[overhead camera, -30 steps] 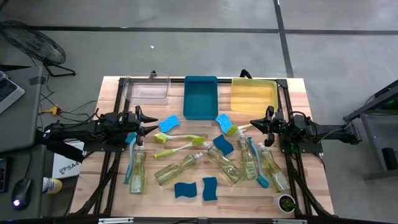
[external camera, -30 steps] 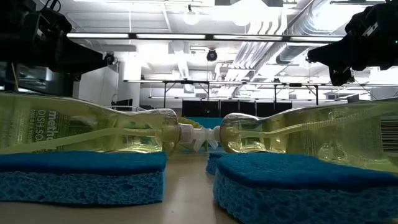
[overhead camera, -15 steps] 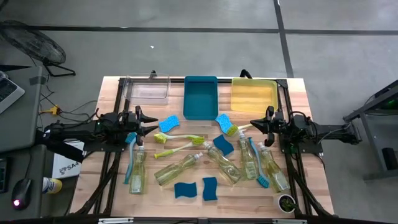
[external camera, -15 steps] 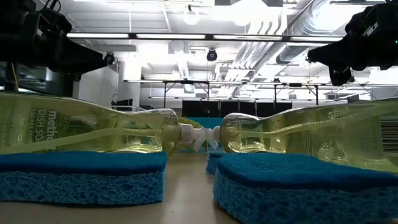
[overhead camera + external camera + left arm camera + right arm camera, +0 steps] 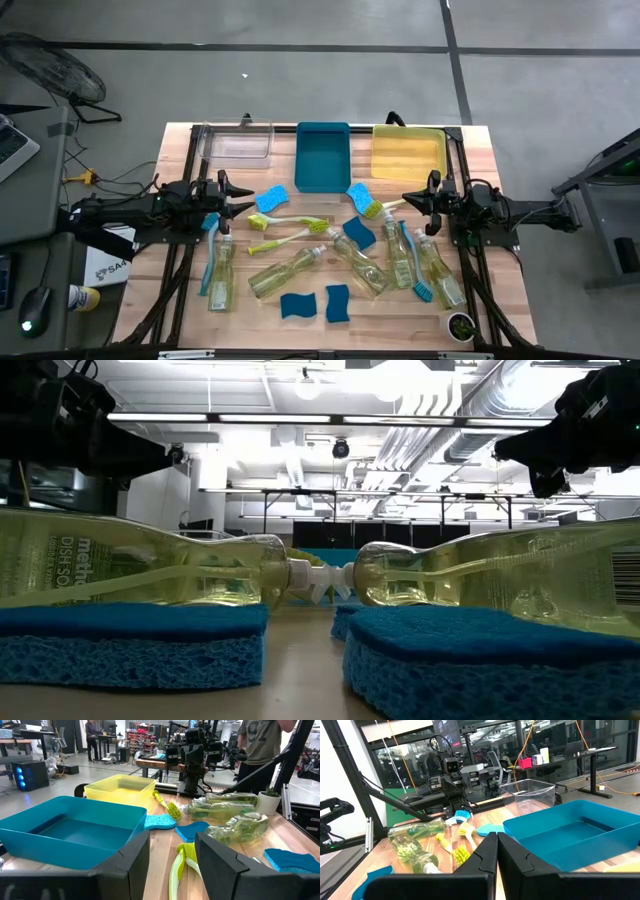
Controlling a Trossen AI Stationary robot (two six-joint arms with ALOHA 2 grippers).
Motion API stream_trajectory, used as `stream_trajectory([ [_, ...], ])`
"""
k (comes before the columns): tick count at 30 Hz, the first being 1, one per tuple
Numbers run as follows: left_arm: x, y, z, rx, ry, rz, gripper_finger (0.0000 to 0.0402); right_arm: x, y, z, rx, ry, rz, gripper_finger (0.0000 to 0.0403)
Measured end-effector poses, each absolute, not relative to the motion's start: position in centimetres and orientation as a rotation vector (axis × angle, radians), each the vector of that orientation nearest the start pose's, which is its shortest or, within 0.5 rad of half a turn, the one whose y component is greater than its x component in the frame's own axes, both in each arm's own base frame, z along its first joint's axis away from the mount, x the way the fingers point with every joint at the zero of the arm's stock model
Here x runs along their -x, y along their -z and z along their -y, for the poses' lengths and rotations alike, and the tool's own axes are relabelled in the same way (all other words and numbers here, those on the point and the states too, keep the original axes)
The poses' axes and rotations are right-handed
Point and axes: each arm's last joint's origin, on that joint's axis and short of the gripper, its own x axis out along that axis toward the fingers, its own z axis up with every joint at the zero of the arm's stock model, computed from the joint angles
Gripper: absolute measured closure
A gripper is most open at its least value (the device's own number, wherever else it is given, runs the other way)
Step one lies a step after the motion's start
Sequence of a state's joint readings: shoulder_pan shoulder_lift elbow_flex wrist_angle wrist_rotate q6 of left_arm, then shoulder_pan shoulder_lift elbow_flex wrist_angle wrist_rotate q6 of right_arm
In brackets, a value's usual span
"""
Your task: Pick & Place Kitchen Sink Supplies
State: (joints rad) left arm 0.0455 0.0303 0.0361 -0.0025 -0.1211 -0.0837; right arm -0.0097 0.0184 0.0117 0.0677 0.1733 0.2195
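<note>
Nothing had yet been picked up, so the task looked to be at its very start: both arms hung above the wooden table point(image 5: 180, 300), each at its own side, and all the supplies lay scattered between them. The left gripper point(image 5: 238, 198) had its fingers apart and empty, as the gap in the left wrist view showed; the right gripper point(image 5: 412, 203) had its fingers together, holding nothing. Along the far edge stood three bins, all empty: a clear bin point(image 5: 238, 145), a teal bin point(image 5: 322, 157) and a yellow bin point(image 5: 408, 152). As far as the overhead view allowed counting, there were five pump bottles of yellow-green soap lying on their sides, one point(image 5: 219, 276) near the left arm, two point(image 5: 285, 270) mid-table and two point(image 5: 441, 274) near the right arm. Five blue sponges showed, two of them point(image 5: 297, 304) side by side at the near edge. Five dish brushes seemed present: two lime-green ones point(image 5: 288, 238) in the middle, a third near the yellow bin and blue ones partly hidden beside bottles. The next move probably called for one gripper to descend on its nearest item, the right one opening first.
</note>
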Motion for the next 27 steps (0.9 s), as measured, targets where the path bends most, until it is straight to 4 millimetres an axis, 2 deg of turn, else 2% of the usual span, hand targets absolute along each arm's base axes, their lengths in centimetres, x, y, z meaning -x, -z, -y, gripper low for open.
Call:
stream_trajectory([
  [15,-9.70,-17.33,-0.79,0.083,-0.166,0.011,0.0247,-9.75,-17.30,0.59,-0.224,0.174,0.085,0.0398],
  [27,-9.70,-17.34,-0.79,0.083,-0.166,0.011,0.0247,-9.69,-17.69,0.34,-0.238,0.089,0.068,0.0398],
])
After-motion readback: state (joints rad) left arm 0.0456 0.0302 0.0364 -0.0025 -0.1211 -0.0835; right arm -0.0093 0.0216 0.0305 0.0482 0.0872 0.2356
